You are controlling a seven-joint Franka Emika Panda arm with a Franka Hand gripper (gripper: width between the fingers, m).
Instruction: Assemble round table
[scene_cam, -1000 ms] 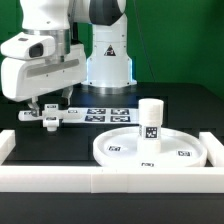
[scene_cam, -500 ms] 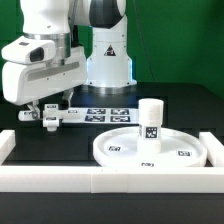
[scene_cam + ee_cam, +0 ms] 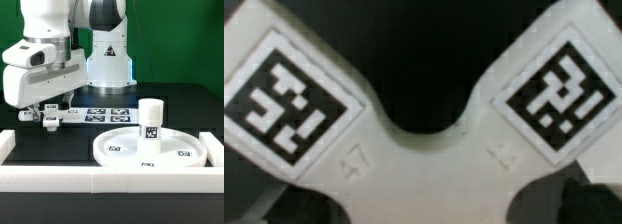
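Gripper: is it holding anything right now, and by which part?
No, nothing. The gripper sits low over the flat base piece, at its middle.

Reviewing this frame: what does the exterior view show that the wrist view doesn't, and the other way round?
Only the exterior view: the round disc with the post standing upright on it, the marker board, the border rail, and the gripper low over the base piece. Only the wrist view: two tags up close, either side of a dark notch. Both: the white base piece.
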